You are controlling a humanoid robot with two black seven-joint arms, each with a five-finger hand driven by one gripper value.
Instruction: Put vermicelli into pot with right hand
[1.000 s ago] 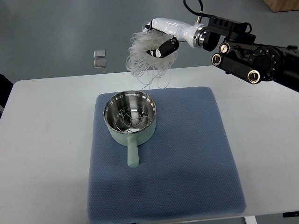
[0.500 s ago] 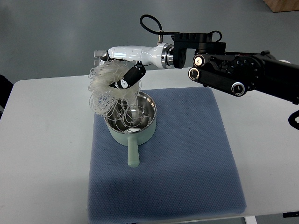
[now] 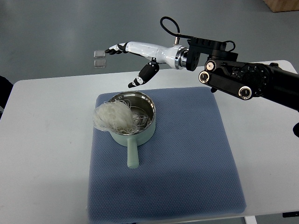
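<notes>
Vermicelli [image 3: 113, 116] is no longer hanging from the right hand [image 3: 135, 53]; it is now resting as a clump on the pot's [image 3: 140, 133] left rim, partly inside, partly overhanging the blue mat [image 3: 196, 154]. Fingers [image 3: 114, 49] are spreading apart, empty, hovering above and behind the pot toward the table's [image 3: 42, 140] far edge. Clump is lying below and left of the hand.

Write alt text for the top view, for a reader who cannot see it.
A bundle of white vermicelli lies in a pale green pot, heaped over its left rim, while the robot's open right hand hovers above and behind it, holding nothing. The pot, handle toward the camera, stands on a blue mat on a white table.
</notes>
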